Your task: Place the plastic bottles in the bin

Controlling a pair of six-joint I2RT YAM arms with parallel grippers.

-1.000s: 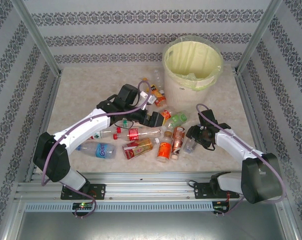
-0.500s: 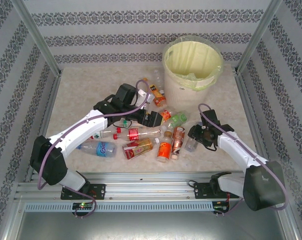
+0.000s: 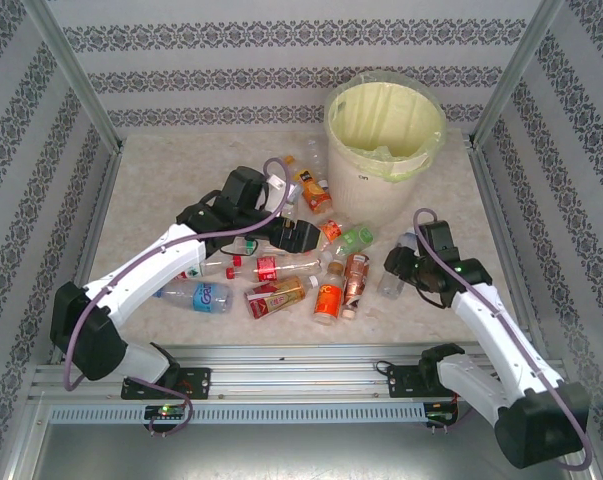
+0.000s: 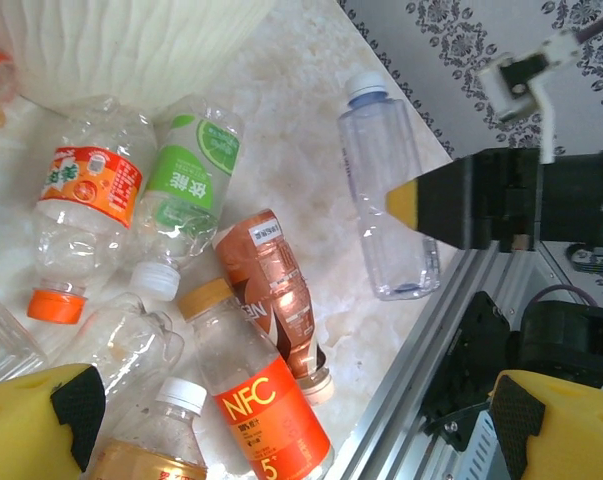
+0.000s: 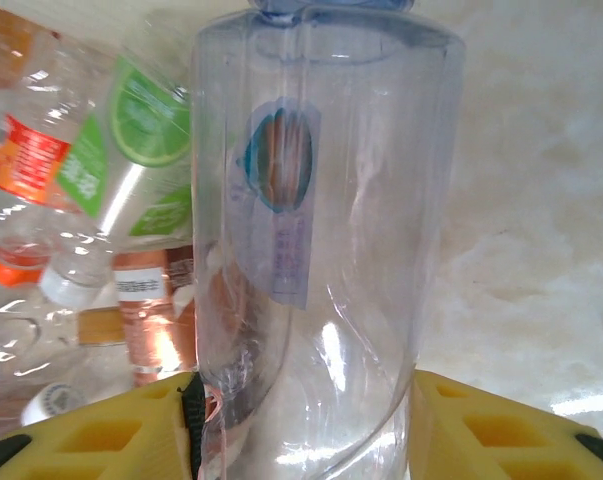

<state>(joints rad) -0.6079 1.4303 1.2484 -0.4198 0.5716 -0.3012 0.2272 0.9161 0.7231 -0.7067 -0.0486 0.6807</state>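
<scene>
The bin (image 3: 381, 190) sat at the back of the table, just right of centre, bag-lined and open, with most of the plastic bottles (image 3: 311, 275) heaped just in front of it. The left gripper (image 3: 303, 236) hovered over the heap with its fingers spread wide, holding nothing. The right gripper (image 3: 399, 266) looked clamped around a clear blue-capped bottle (image 5: 321, 250) at the heap's right edge. I'd lift that one well above the rim before swinging it over, since thin plastic like that probably squashes and slips.

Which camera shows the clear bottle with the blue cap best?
The left wrist view: the clear bottle shows nearly whole, cap to base. The right wrist view is so close that the bottle is cut off. From the top it looks tiny.
</scene>
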